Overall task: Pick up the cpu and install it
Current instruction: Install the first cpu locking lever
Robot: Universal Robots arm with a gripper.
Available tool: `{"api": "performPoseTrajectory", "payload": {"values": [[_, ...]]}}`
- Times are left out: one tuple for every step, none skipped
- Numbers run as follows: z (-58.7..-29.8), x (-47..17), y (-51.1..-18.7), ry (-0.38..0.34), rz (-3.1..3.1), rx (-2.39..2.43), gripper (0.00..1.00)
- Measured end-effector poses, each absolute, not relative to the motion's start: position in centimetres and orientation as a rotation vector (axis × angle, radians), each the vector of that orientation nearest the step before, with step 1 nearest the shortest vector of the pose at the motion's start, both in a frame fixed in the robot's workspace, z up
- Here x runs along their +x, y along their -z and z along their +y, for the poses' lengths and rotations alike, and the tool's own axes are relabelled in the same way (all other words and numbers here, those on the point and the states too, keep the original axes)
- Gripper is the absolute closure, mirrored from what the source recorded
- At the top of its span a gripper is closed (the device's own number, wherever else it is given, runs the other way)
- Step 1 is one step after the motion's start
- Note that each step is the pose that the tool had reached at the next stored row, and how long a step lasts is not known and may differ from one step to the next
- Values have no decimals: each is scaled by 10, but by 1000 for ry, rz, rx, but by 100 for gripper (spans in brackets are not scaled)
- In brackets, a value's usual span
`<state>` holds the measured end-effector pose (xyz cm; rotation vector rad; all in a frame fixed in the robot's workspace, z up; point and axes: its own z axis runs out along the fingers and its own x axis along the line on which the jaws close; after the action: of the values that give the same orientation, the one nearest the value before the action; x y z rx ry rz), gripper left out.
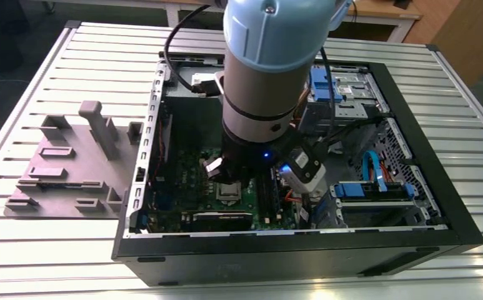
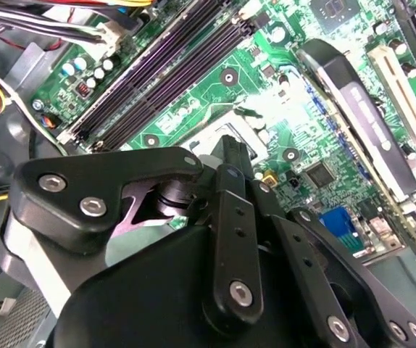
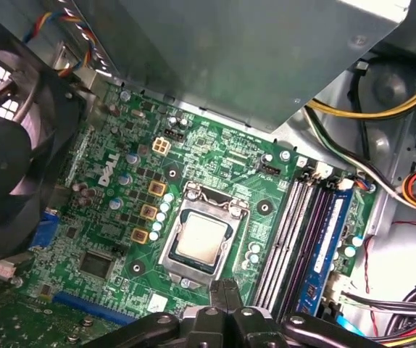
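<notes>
On the exterior view's left, a grey fixture (image 1: 70,165) sits on the slatted counter (image 1: 49,250), just beside the open case (image 1: 308,253). Moving right, the arm (image 1: 266,69) reaches down into the case, over the green board (image 1: 187,187), with the socket (image 1: 227,191) showing just below it. Further right are blue-tabbed drive bays (image 1: 375,187). In the first wrist view, the cpu (image 3: 202,240) lies seated in the socket (image 3: 186,272), silver top up, inside the metal frame; RAM slots (image 3: 295,232) run alongside it and a black fan (image 3: 12,145) stands at the board's far side. The tool (image 3: 224,290) hangs just above the socket's edge, fingers (image 3: 217,297) pressed together, gripping nothing. In the second wrist view, the tool (image 2: 233,156) points at the socket (image 2: 230,127) below.
</notes>
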<state>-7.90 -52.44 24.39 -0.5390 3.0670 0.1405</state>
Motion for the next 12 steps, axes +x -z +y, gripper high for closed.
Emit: {"api": "performPoseTrajectory", "payload": {"values": [[-524,-79,-245,-141,3067,-539,90],[-523,-79,-245,-140,3067,-539,90],[-523,-79,-245,-140,3067,-539,90],[-523,-80,-245,-140,3067,-539,90],[-523,-80,-245,-140,3067,-539,90],[-523,-81,-244,-140,3067,-539,90],[-523,-81,-242,-140,3067,-539,90],[-524,-81,-240,-140,3067,-539,90],[-524,-81,-239,-140,3067,-539,90],[-525,-81,-237,-140,3067,-539,90],[-526,-81,-236,-140,3067,-539,90],[-527,-81,-234,-140,3067,-539,90]]}}
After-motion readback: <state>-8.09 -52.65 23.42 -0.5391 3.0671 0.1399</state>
